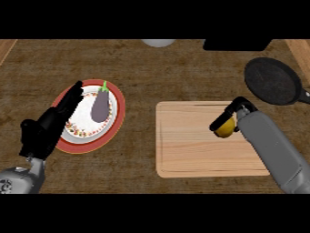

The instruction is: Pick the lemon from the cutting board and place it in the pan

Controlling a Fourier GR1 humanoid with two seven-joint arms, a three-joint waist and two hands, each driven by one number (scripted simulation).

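At the left side of the head view, the left hand (47,127) is resting with its fingers straight and pointing up, and it holds nothing; its fingertips overlap the left edge of a plate (113,98). This plate has a red rim and a white centre with a patterned border, and a dark purple eggplant (101,106) with a small green stem lies on it. Further to the right, a light wooden cutting board (191,145) lies flat on the brown counter (157,68). Above the right edge of the board, the right hand (232,113) has its fingers curled around the yellow lemon (225,128), so the lemon is held in this hand and is partly hidden by it. The black pan (272,82) is at the upper right, near the board but not touching it, with its handle pointing to the right edge.
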